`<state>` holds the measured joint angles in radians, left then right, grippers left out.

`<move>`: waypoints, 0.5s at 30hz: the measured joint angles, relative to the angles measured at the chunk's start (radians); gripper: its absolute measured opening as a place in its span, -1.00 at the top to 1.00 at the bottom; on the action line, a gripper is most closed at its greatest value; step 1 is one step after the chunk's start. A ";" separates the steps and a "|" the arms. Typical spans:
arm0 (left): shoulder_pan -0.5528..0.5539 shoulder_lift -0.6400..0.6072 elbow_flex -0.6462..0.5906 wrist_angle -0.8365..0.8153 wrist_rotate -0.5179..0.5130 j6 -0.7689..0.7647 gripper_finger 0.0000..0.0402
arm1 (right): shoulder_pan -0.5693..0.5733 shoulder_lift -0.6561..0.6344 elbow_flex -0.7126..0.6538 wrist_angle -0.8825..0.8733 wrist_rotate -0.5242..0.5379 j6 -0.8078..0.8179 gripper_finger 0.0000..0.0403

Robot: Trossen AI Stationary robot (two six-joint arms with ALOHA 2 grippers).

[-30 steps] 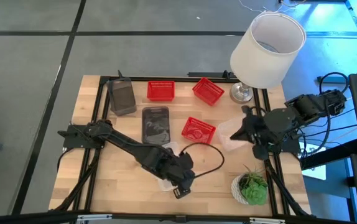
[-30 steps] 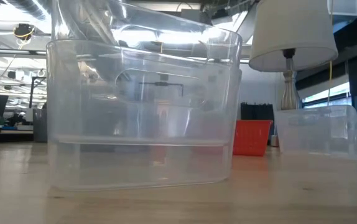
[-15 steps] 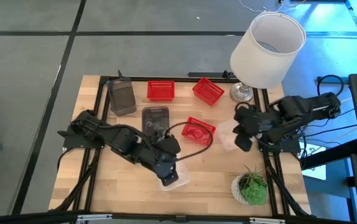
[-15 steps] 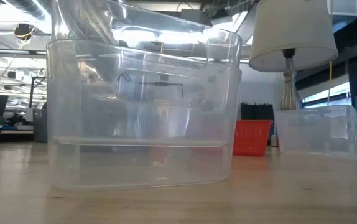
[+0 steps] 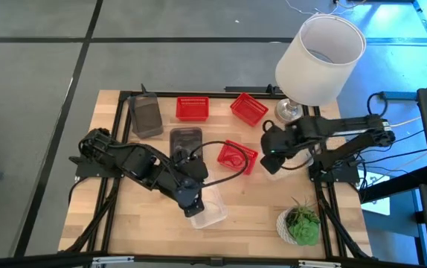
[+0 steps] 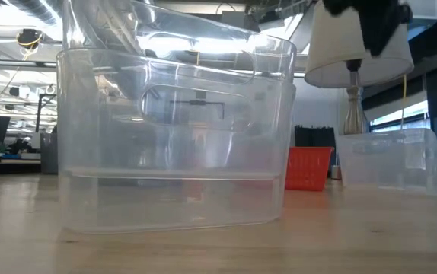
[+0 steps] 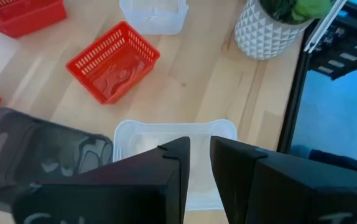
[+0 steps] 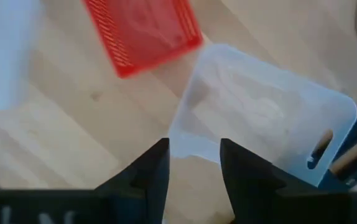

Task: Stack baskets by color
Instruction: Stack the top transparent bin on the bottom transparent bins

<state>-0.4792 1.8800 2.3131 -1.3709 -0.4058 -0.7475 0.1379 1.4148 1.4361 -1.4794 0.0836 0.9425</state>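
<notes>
Both arms are matte black, built of blocky jointed segments; a thin black cable (image 5: 232, 158) loops loose from the left arm (image 5: 135, 160); the right arm (image 5: 332, 130) is slimmer along its forearm, with dark cables trailing at its base; each gripper ends in two flat, angular black fingers (image 7: 166, 180).
</notes>
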 joint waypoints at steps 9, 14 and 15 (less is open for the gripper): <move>-0.011 -0.019 0.000 -0.023 0.001 0.000 0.73 | -0.065 0.006 -0.236 0.205 -0.069 -0.029 0.30; -0.011 -0.021 0.000 -0.038 -0.008 0.000 0.73 | -0.092 0.005 -0.324 0.318 -0.140 -0.032 0.30; -0.011 -0.021 0.000 -0.040 -0.008 0.000 0.73 | -0.096 0.006 -0.341 0.339 -0.144 -0.032 0.30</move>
<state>-0.4904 1.8595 2.3131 -1.4108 -0.4133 -0.7475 0.0422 1.4204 1.0951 -1.1409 -0.0602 0.9104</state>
